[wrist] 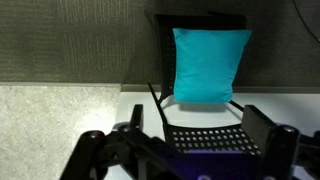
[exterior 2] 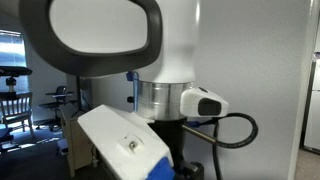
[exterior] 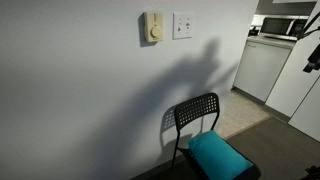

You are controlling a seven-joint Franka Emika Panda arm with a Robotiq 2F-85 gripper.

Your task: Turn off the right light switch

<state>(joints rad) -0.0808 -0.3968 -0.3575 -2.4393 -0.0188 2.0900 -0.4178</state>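
Note:
The right light switch (exterior: 182, 25) is a small white square plate high on the white wall, just right of a beige box with a round dial (exterior: 152, 27). Its toggle positions are too small to tell. It is out of the wrist view. My gripper (wrist: 197, 120) is open and empty, its two dark fingers spread wide. Between them the wrist view shows the black chair's perforated backrest (wrist: 210, 140). A dark part of my arm (exterior: 312, 50) shows at the right edge of an exterior view, far from the switch.
A black chair (exterior: 196, 112) with a teal cushion (exterior: 218, 155) stands against the wall below the switch; the cushion also shows in the wrist view (wrist: 210, 62). White kitchen cabinets (exterior: 262, 68) and a microwave (exterior: 283, 27) stand at the right. My white wrist (exterior 2: 150, 60) fills an exterior view.

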